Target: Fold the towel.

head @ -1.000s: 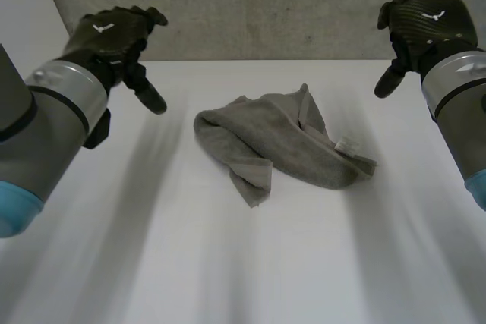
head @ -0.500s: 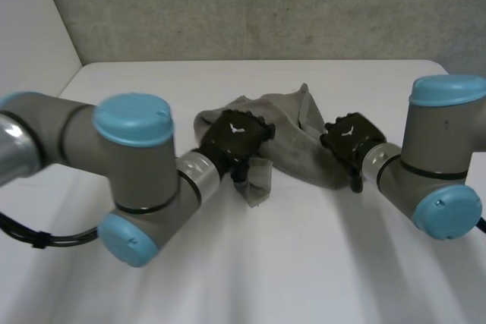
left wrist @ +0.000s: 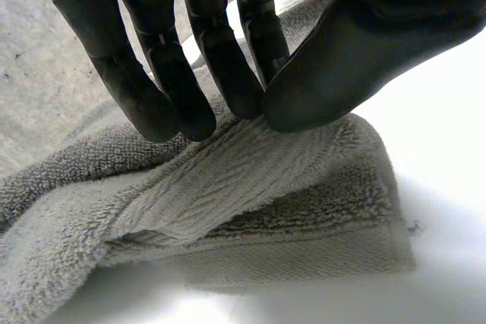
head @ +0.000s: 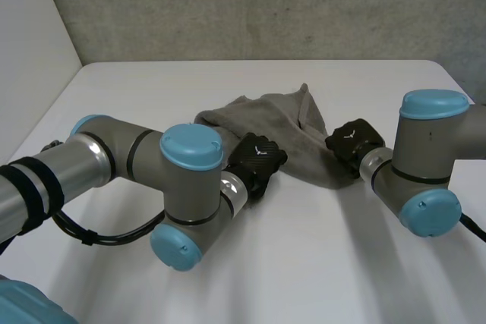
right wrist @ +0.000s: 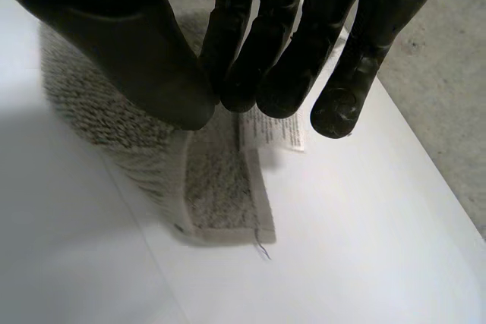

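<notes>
A crumpled grey towel (head: 288, 123) lies in a heap in the middle of the white table (head: 304, 263). My left hand (head: 257, 163) is down at the towel's near left corner. In the left wrist view the fingers (left wrist: 197, 66) and thumb (left wrist: 364, 43) pinch a ribbed flap of the towel (left wrist: 250, 202). My right hand (head: 351, 140) is at the towel's right end. In the right wrist view its thumb (right wrist: 137, 43) and fingers (right wrist: 281, 43) close on the towel's corner (right wrist: 220, 187), right beside a white label (right wrist: 272, 130).
A grey concrete wall (head: 266, 5) runs behind the table's far edge. Both forearms lie low over the table, the left arm (head: 121, 172) crossing the near left part and the right arm (head: 425, 165) at the right side.
Both hands came down from above the table's back corners onto the towel. Their fingers went from open to pinched on the cloth, left at the near left corner, right at the right end.
</notes>
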{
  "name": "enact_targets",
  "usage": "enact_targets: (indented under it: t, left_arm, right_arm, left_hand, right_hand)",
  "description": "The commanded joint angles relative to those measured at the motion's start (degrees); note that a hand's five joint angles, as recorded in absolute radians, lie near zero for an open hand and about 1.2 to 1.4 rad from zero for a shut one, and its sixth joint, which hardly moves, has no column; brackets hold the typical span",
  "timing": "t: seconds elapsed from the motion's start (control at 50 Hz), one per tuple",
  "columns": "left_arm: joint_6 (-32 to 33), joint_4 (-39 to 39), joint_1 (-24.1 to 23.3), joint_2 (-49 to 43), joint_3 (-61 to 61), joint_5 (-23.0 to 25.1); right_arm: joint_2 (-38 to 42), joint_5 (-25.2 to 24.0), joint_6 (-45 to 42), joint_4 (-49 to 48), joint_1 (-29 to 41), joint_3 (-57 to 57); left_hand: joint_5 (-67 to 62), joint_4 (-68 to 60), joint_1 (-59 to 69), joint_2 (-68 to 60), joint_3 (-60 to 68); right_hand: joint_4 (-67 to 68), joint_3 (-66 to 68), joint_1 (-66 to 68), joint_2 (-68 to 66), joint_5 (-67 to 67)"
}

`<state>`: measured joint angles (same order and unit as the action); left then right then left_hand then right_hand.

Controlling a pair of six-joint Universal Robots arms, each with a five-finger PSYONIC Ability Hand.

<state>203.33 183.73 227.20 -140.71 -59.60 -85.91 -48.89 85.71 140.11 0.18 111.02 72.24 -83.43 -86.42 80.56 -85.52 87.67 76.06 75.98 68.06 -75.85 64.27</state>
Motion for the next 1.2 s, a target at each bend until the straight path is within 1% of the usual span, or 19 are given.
enact_targets:
  t: [0.02, 0.16, 0.18, 0.2, 0.22, 0.24, 0.26, 0.28, 0.3, 0.32, 0.42, 0.48, 0.66, 0.9, 0.98, 1.02, 1.1, 1.14, 1.2]
  left_arm:
    - [0.5, 0.3, 0.7, 1.1, -0.5, -0.9]
    - [0.2, 0.8, 2.7, 7.1, -4.1, -6.2]
    - [0.2, 0.8, 2.7, 7.1, -4.1, -6.2]
    - [-0.1, 1.2, 3.1, 7.5, -4.3, -6.4]
    - [-0.4, 1.5, 3.2, 7.7, -4.5, -6.5]
    - [-0.4, 1.5, 3.2, 7.7, -4.5, -6.5]
    - [-0.6, 1.7, 3.2, 7.7, -4.6, -6.5]
    - [-0.7, 1.7, 3.2, 7.7, -4.6, -6.5]
    - [-0.8, 1.9, 3.2, 7.6, -4.7, -6.5]
    - [-1.3, 1.9, 3.0, 7.3, -4.8, -6.5]
    - [-0.7, 1.9, 2.2, 5.7, -4.8, -6.2]
    - [-0.6, 1.9, 1.8, 4.0, -4.2, -6.0]
    - [-0.5, 1.7, 1.8, -0.4, -1.3, -5.9]
    - [-0.7, 1.9, 1.8, -1.1, -0.6, -5.8]
    - [-0.7, 1.9, 1.8, -0.8, -0.6, -5.8]
    - [-0.7, 2.0, 1.5, -0.9, -0.7, -5.7]
    - [-0.6, 2.0, 1.3, -1.1, -0.7, -4.7]
    - [-0.6, 1.7, 1.3, -0.9, -0.8, -4.2]
    - [-0.6, 1.6, 1.3, -0.5, -0.9, -4.2]
  right_arm:
    - [-0.7, 0.2, 0.0, 0.1, -1.5, -0.1]
    - [-3.6, 0.4, 0.0, 1.2, -2.3, -0.5]
    - [-4.0, 0.4, 0.0, 1.8, -2.5, -0.3]
    - [-4.0, 0.4, 0.0, 1.8, -2.5, -0.3]
    - [-4.3, 0.4, 0.1, 2.4, -2.7, 0.0]
    - [-4.4, 0.4, 0.4, 3.0, -3.2, 0.3]
    - [-4.4, 0.4, 0.4, 3.0, -3.2, 0.3]
    - [-4.3, 0.4, 1.1, 3.7, -3.6, 0.4]
    - [-4.2, 0.3, 2.1, 4.4, -3.9, 0.4]
    - [-4.2, 0.3, 2.1, 4.4, -3.9, 0.4]
    - [-3.6, 0.2, 4.6, 6.7, -5.4, -0.4]
    - [-3.2, -0.5, 5.5, 7.9, -6.3, -0.9]
    - [-0.4, -0.6, 7.5, 8.3, -6.5, -2.3]
    - [0.3, -2.4, 11.1, 8.3, -5.8, -2.6]
    - [0.4, -3.6, 13.0, 8.4, -5.8, -3.2]
    - [0.5, -3.9, 13.7, 8.5, -5.8, -3.4]
    - [0.5, -4.0, 14.7, 8.8, -5.9, -3.7]
    - [0.5, -4.1, 14.8, 9.1, -5.9, -3.9]
    - [0.5, -4.7, 15.2, 9.7, -6.3, -4.3]
  left_hand:
    - [13.4, 6.4, -0.6, 5.5, -7.7]
    - [13.4, 6.4, -0.6, 5.5, -7.7]
    - [13.4, 6.4, -0.6, 5.5, -7.7]
    - [13.4, 6.4, -0.6, 5.5, -7.7]
    - [15.6, 8.6, -2.7, 7.7, -9.8]
    - [15.6, 8.6, -2.7, 7.7, -9.8]
    - [36.1, 29.1, -23.2, 28.2, -30.3]
    - [36.3, 29.3, -23.4, 28.4, -30.5]
    - [55.9, 48.9, -43.1, 48.0, -50.2]
    - [64.5, 57.4, -51.6, 56.5, -58.7]
    - [79.5, 72.5, -66.6, 71.6, -73.7]
    - [80.0, 73.0, -67.1, 72.1, -74.3]
    - [77.5, 70.5, -64.6, 69.6, -71.7]
    - [59.0, 52.0, -46.2, 51.1, -53.3]
    - [53.4, 46.4, -40.6, 45.5, -47.7]
    - [40.4, 33.4, -27.5, 32.5, -34.6]
    - [31.1, 24.1, -18.2, 23.2, -25.3]
    - [16.2, 9.2, -3.3, 8.3, -10.4]
    - [13.4, 6.4, -0.6, 5.5, -7.7]
  right_hand:
    - [3.9, 4.0, 11.9, -4.2, 5.7]
    - [-2.6, -2.5, 5.4, 2.3, -0.8]
    - [-31.4, -31.3, -23.4, 31.2, -29.6]
    - [-31.7, -31.6, -23.7, 31.5, -29.9]
    - [-54.6, -54.6, -46.6, 54.4, -52.9]
    - [-58.5, -58.5, -50.5, 58.3, -56.7]
    - [-58.6, -58.5, -50.6, 58.4, -56.8]
    - [-59.4, -59.3, -51.4, 59.2, -57.6]
    - [-59.4, -59.3, -51.4, 59.2, -57.6]
    - [-59.4, -59.3, -51.4, 59.2, -57.6]
    - [-59.2, -59.2, -51.3, 59.0, -57.5]
    - [-59.1, -59.0, -51.1, 58.9, -57.3]
    - [-56.2, -56.1, -48.2, 56.0, -54.4]
    - [-43.4, -43.4, -35.4, 43.2, -41.6]
    - [-28.2, -28.1, -20.2, 28.0, -26.4]
    - [-19.5, -19.5, -11.6, 19.3, -17.8]
    - [-2.1, -2.0, 5.9, 1.9, -0.3]
    - [3.9, 4.0, 11.9, -4.1, 5.7]
    - [3.9, 4.0, 11.9, -4.2, 5.7]
